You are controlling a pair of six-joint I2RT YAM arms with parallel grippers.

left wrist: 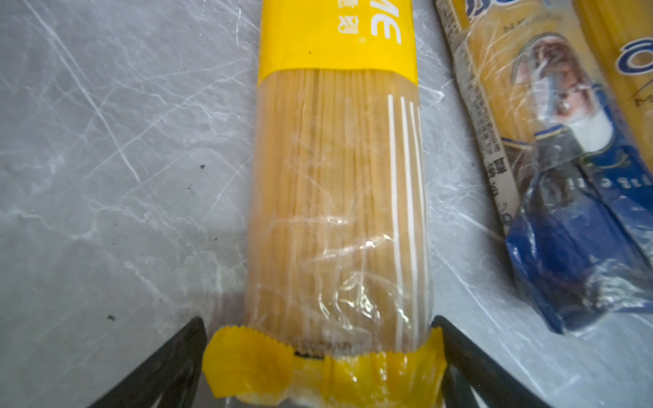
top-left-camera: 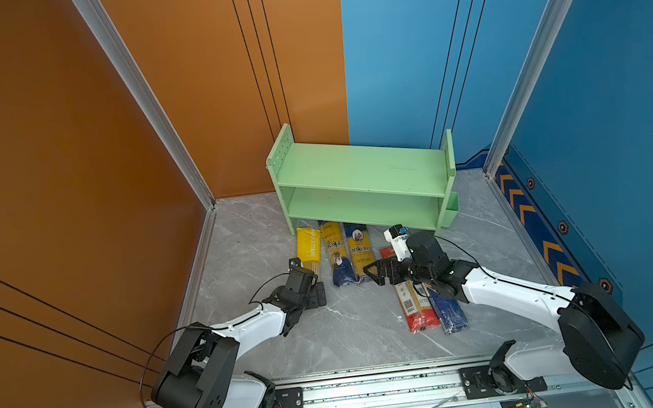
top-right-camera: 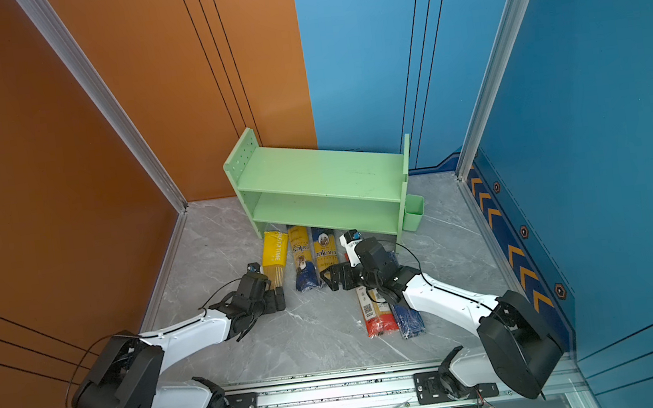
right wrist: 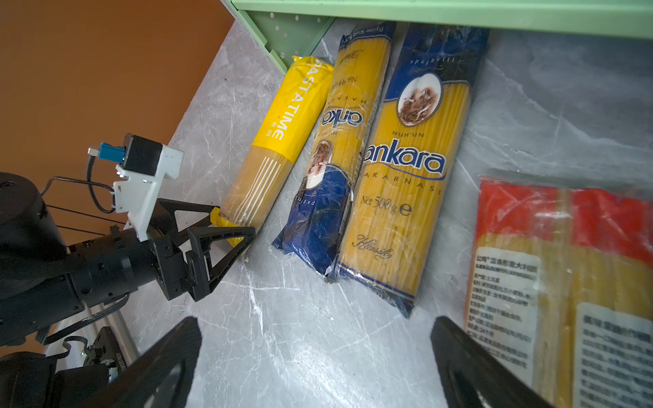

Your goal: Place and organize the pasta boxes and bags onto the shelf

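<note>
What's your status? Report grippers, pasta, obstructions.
Left gripper open, astride yellow pack, near end. Right gripper open, holding nothing. No pack on shelf yet. Nothing blocking.

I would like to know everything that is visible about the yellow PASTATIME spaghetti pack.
The yellow spaghetti pack is a long narrow bag: opaque yellow film printed PASTATIME on its far half, clear film with white stripes on its near half showing pale straight strands, and a crimped yellow seal at the near end. It lies flat on the grey marbled table, its far end near a foot of the green shelf. The open left end effector straddles the seal.
</note>
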